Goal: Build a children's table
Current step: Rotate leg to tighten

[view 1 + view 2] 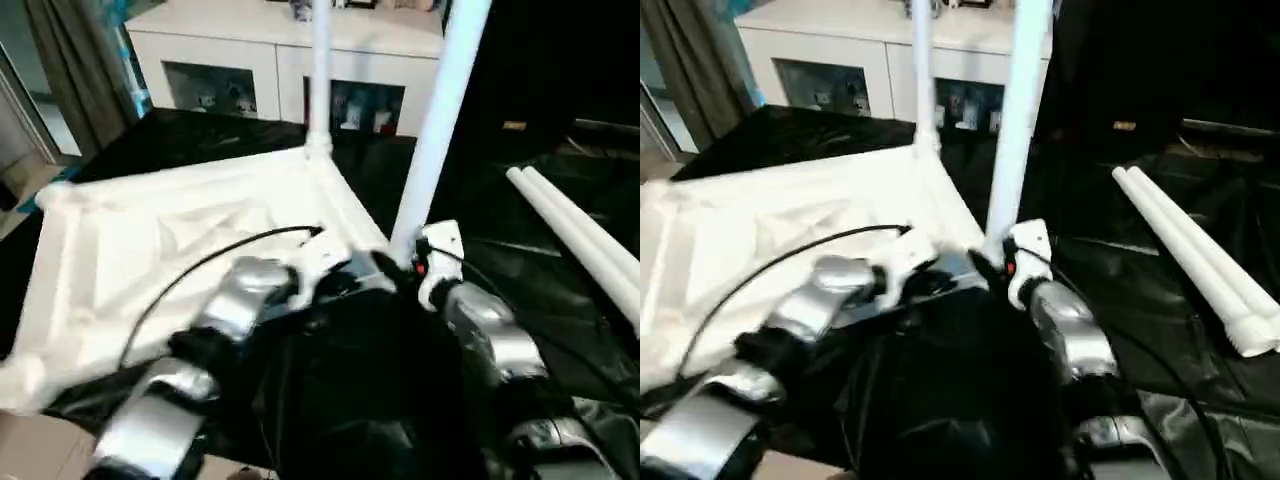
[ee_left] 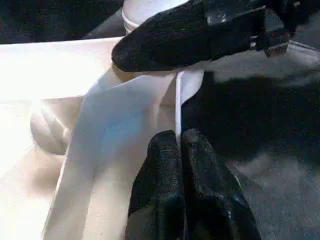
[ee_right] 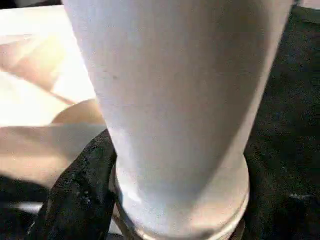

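Left eye view: your tabletop [image 1: 150,240] lies ribbed side up on the black work table [image 1: 560,300], two legs standing in its sockets. Your right gripper [image 1: 400,268] sits at the near leg [image 1: 440,120], low down, a finger [image 3: 80,195] on each side of it, touching the tube. Your left gripper [image 2: 182,145] is pinched closed, tips on the tabletop's rim just beside that socket. Two spare legs [image 1: 1195,255] lie well off to the right gripper's side.

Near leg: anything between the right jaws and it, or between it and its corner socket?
Nothing visible. The right gripper is already at the base of the near leg, a finger against it on each side. The leg stands upright at the corner of the upturned tabletop. The left gripper, shut, rests on the tabletop edge beside it.
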Motion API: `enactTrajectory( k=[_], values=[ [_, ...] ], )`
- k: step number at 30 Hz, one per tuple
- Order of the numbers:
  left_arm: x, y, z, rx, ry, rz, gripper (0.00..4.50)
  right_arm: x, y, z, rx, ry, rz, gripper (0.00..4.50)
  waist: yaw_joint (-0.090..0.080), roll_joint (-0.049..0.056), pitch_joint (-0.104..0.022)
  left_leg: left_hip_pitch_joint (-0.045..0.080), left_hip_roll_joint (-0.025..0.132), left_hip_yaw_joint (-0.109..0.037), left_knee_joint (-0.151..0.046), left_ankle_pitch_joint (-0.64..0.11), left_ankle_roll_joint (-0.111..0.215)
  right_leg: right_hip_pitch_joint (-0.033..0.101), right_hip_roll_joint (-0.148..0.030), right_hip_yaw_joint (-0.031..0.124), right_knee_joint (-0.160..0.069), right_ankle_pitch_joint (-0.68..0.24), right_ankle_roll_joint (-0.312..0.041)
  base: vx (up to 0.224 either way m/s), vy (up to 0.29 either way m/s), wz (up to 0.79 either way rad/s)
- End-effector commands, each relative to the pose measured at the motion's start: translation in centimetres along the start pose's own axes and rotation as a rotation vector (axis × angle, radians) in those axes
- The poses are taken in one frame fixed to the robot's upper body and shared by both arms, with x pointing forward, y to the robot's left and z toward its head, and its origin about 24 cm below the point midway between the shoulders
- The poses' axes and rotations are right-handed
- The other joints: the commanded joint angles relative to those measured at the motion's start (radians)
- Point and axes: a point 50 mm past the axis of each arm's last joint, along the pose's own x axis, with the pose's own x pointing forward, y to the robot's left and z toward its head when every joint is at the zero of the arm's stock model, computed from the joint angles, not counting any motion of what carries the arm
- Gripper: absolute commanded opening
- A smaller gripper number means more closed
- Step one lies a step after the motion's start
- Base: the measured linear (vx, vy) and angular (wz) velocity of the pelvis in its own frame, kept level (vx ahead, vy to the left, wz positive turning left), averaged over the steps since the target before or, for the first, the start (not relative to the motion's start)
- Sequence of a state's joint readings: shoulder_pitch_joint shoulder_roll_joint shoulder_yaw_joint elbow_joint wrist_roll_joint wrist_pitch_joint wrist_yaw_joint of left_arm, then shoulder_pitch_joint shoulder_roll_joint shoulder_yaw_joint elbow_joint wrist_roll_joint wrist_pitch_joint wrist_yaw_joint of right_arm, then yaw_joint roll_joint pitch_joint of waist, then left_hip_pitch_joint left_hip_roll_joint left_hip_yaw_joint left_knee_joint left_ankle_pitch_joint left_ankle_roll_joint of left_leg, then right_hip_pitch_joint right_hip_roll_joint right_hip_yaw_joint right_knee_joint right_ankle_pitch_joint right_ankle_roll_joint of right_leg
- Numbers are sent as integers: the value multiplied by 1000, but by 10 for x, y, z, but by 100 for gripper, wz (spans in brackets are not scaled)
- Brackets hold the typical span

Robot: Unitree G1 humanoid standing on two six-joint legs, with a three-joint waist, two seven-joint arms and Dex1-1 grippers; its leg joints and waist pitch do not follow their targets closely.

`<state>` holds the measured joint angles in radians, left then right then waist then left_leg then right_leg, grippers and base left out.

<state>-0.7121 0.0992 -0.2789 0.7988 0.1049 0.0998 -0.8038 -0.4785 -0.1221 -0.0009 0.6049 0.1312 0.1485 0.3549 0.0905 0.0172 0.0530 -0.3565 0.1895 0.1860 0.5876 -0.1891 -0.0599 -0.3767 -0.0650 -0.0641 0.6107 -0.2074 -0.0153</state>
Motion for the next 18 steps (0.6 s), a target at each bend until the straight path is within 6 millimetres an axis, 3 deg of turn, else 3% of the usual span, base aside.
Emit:
enactTrajectory(
  k=[1,2,3,4,10,11,13,18],
  values=[
    [7,0,7,-4,-22,36,0,2,11,-27,-9,115,-1,282,-3,-7,-51,12,45,-25,-80,-257,-4,25,-94,55,-103,-360,-160,0,0,0],
    [9,-1,10,7,-31,26,0,5,15,-23,-10,84,20,282,-3,-4,-52,11,45,-25,-80,-254,-2,24,-94,55,-103,-348,-159,0,0,0],
    [10,-1,10,9,-34,24,0,6,16,-21,-7,71,28,337,-3,-5,-51,10,45,-25,-80,-256,1,25,-93,54,-102,-338,-161,0,0,0],
    [9,-1,11,14,-38,17,0,6,16,-19,0,58,38,351,-3,-6,-52,10,45,-25,-80,-255,3,26,-94,54,-101,-332,-162,0,0,0],
    [0,-7,7,73,-79,-105,0,-1,11,-5,-66,-17,160,386,0,-8,-55,5,47,-24,-79,-235,24,31,-96,54,-95,-279,-179,0,0,0],
    [0,-7,7,74,-79,-109,0,-1,11,-5,-69,-17,167,386,-1,-8,-56,-1,48,-25,-78,-213,34,36,-96,54,-90,-248,-182,0,0,0],
    [-9,-9,0,86,-80,-179,0,-11,7,-3,-116,-15,296,386,1,-10,-59,1,48,-22,-74,-183,49,36,-95,54,-85,-202,-194,0,0,0],
    [-22,-7,-9,98,-75,-231,0,-27,-2,-3,-175,12,420,386,6,-6,-69,-6,51,-20,-63,-82,93,41,-88,49,-56,31,-254,0,0,0]
  ],
)
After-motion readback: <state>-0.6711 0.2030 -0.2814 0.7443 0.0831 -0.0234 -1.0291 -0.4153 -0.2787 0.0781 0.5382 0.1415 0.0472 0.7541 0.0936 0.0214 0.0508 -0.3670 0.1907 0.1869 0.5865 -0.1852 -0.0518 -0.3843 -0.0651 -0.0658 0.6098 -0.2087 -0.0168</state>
